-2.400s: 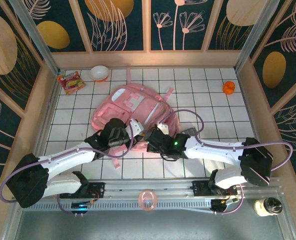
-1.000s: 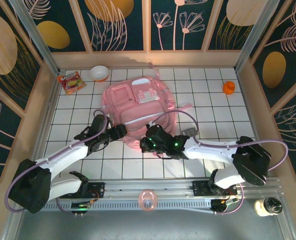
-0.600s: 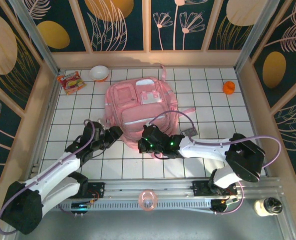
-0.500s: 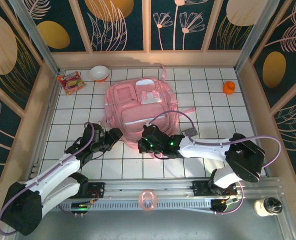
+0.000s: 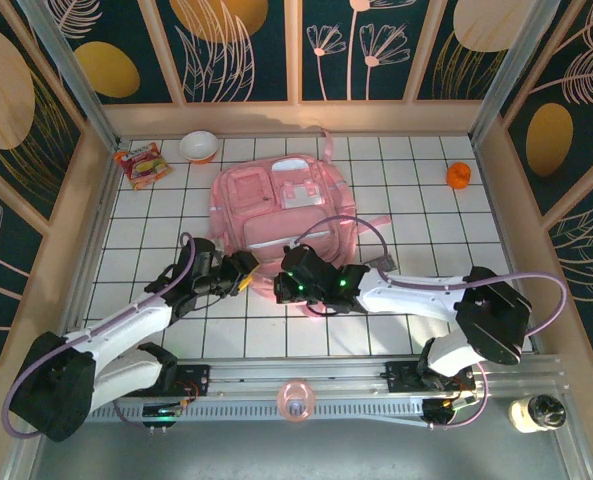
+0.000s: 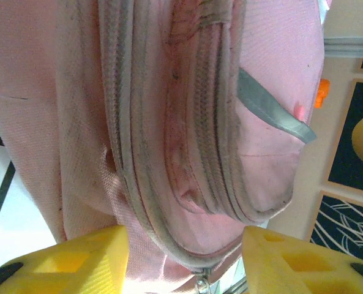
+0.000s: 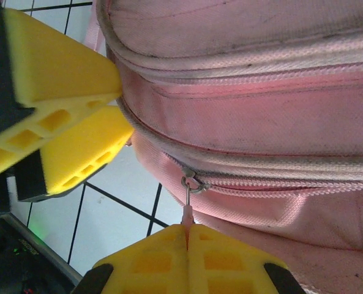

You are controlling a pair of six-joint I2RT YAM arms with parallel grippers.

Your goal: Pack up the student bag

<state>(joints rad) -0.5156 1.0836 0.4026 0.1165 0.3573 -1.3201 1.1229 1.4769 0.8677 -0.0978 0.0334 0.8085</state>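
The student bag (image 5: 281,205) lies flat on the tiled table with its front pockets up, a soft pink backpack. At its near edge my right gripper (image 5: 285,286) is shut on the small pink zipper pull (image 7: 187,214), which hangs from a metal slider (image 7: 193,182) on the bag's zip; in the right wrist view the gripper (image 7: 187,231) sits just below the bag (image 7: 261,92). My left gripper (image 5: 244,272) is just to its left, open, its yellow fingers (image 6: 71,263) astride the bag's rounded zipped edge (image 6: 169,122). In the left wrist view the left gripper (image 6: 184,263) has fabric between its jaws without pinching it.
A snack packet (image 5: 139,164) and a white bowl (image 5: 198,146) sit at the back left, and an orange object (image 5: 458,175) at the back right. A pink ring (image 5: 296,400) lies on the front rail, with a jar (image 5: 541,411) at the front right. Wooden walls enclose the table.
The bag went from crumpled to lying flat, front up. My left gripper has moved left to the bag's near edge beside the right gripper, which has also moved left.
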